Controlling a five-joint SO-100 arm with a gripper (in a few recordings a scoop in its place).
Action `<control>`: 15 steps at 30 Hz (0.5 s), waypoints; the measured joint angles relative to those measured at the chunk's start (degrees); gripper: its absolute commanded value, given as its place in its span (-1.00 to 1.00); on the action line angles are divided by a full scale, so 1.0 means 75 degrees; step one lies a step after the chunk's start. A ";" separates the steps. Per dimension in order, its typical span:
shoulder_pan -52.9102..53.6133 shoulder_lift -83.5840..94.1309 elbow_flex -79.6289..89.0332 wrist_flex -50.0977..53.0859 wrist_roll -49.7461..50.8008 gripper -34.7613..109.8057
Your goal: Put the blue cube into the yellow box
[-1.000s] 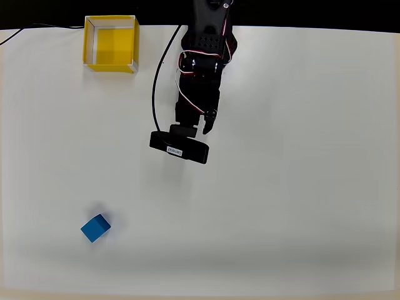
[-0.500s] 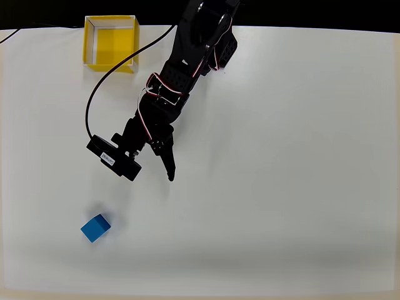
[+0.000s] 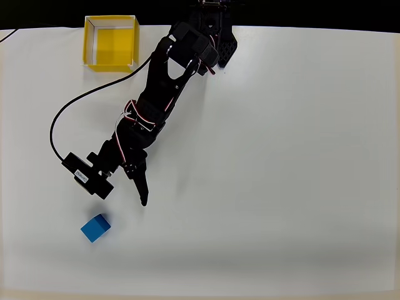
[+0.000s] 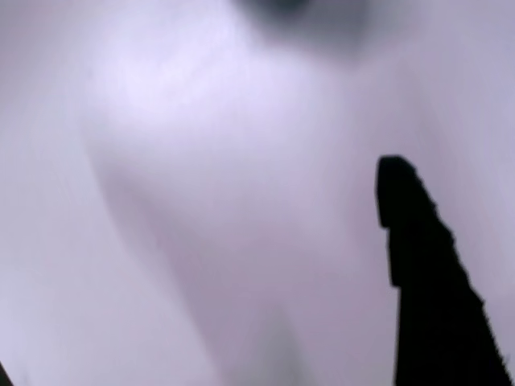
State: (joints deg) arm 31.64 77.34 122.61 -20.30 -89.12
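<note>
Reaching toward the near-left of the table, the gripper (image 3: 128,190) carries nothing; one dark finger (image 4: 418,265) juts over bare white surface in the blurred wrist view, and the jaws are wide open. The blue cube (image 3: 95,228) lies just beyond, untouched, so this looks like an approach. The yellow box (image 3: 111,42) sits empty at the far-left edge, well apart.
</note>
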 measured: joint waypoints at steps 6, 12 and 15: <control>-0.0035 -0.1348 -0.1289 -0.0316 -0.0211 0.29; -0.0070 -0.2578 -0.2660 -0.0352 -0.0445 0.29; -0.0082 -0.3176 -0.3234 -0.0551 -0.0598 0.30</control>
State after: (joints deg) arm 31.03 53.53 98.35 -24.43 -93.60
